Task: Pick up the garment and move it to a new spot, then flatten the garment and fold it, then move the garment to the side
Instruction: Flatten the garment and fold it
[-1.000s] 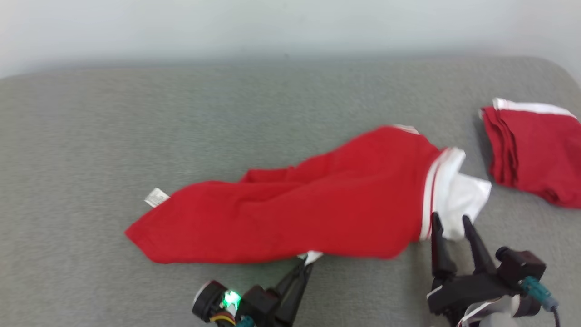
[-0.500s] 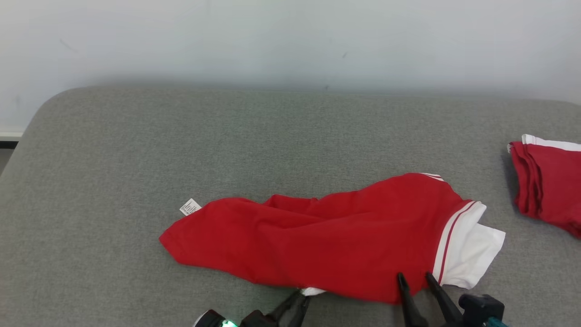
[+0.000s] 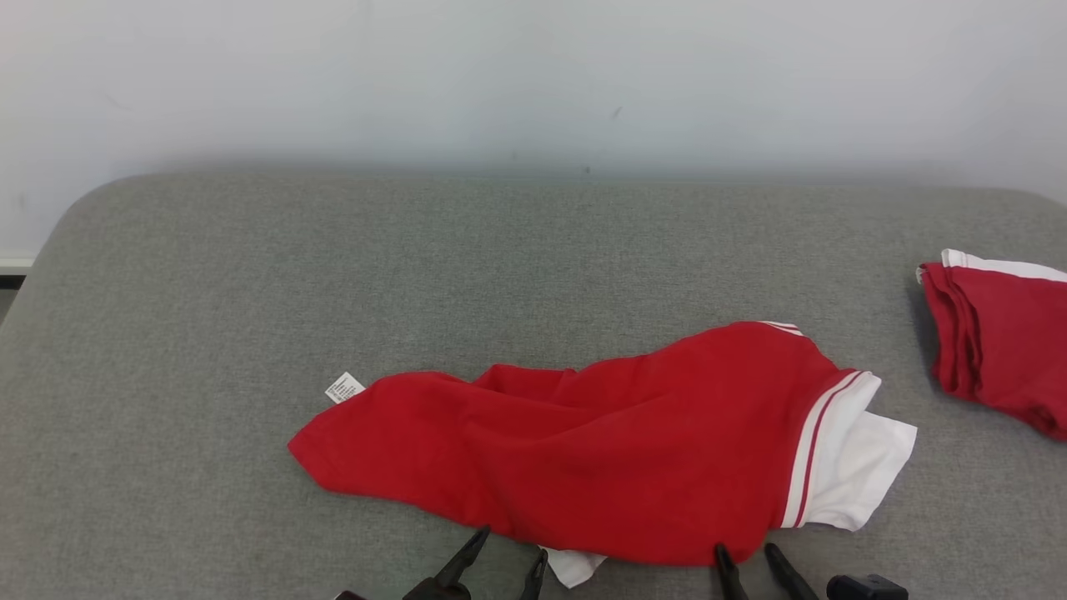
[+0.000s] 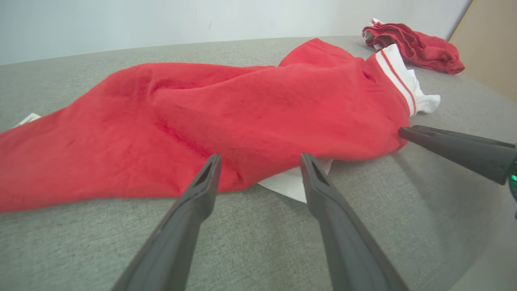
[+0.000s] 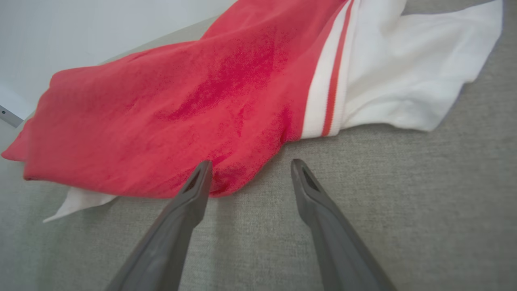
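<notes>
A red garment (image 3: 600,450) with a white, red-striped band lies bunched lengthwise on the grey padded table (image 3: 250,275). A small white label (image 3: 343,388) pokes out at its left end. My left gripper (image 3: 508,546) is open just short of the near hem, where a white corner (image 3: 575,567) peeks out. In the left wrist view the garment (image 4: 202,117) lies past my open left gripper (image 4: 260,159). My right gripper (image 3: 746,552) is open at the near edge, right of the left one. In the right wrist view my right gripper (image 5: 248,165) frames the hem of the garment (image 5: 194,105). Neither holds cloth.
A second red garment (image 3: 996,342), folded with a white edge, lies at the table's right side, also in the left wrist view (image 4: 412,44). A pale wall (image 3: 533,75) runs behind the table. The table's left end is rounded.
The head camera tilted up, so the whole scene shifted down. The left gripper, shut at the white corner before, now stands open. Both grippers sit lower in view.
</notes>
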Robot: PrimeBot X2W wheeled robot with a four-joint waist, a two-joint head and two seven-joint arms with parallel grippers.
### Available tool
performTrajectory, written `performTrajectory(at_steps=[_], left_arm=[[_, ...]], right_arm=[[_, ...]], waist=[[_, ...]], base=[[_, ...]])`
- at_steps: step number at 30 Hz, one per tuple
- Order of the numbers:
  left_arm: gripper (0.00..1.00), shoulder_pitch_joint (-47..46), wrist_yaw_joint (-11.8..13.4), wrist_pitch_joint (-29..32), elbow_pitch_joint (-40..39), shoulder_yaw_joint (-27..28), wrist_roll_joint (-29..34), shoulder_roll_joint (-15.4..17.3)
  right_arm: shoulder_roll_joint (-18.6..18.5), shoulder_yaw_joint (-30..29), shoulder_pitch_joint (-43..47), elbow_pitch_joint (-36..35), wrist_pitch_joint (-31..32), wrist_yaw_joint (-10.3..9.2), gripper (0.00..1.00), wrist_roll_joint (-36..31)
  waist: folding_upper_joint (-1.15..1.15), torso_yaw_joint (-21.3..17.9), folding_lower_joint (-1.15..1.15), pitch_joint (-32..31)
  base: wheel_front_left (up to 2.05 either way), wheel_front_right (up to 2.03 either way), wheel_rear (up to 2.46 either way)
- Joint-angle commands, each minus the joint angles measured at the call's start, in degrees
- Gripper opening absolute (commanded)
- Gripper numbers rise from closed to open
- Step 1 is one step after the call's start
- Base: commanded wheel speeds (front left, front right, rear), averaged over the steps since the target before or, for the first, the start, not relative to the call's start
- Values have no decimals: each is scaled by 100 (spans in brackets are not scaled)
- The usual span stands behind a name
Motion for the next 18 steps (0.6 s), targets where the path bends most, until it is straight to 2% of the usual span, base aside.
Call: performTrajectory(at_steps=[1,2,3,4,5,10,13,17,18], left_arm=[[100,25,-2,-18,-30,31,52,-13],[100,26,-4,-18,-33,42,63,-17],[100,26,-6,-18,-40,52,73,-18],[100,23,-7,-18,-52,64,80,-19],[100,21,-8,-18,-67,70,88,-21],[100,-27,-10,-18,-142,140,104,-23],[100,-71,-12,-18,-184,184,127,-23],[100,-162,-16,-18,-174,139,55,-25],[100,-162,-16,-18,-174,139,55,-25]], right_arm=[[13,47,-80,91,1,-13,100,58],[10,80,-138,159,1,-13,93,78],[0,109,-201,223,1,-13,78,85],[5,135,-254,254,1,-13,29,103],[9,147,-309,219,1,-13,0,138],[0,80,-526,-694,0,-13,0,325],[-106,240,-849,-1273,0,-13,0,428],[-362,658,-1828,-1361,1,-13,0,327],[-362,658,-1828,-1361,1,-13,0,327]], waist=[[0,66,1,28],[0,91,1,38],[0,112,1,47],[0,130,1,57],[0,144,1,71],[0,180,1,181],[0,184,1,268],[0,292,1,408],[0,292,1,408]], base=[[0,0,0],[0,0,0],[0,0,0],[0,0,0],[0,0,0],[0,0,0],[0,0,0],[0,0,0],[0,0,0]])
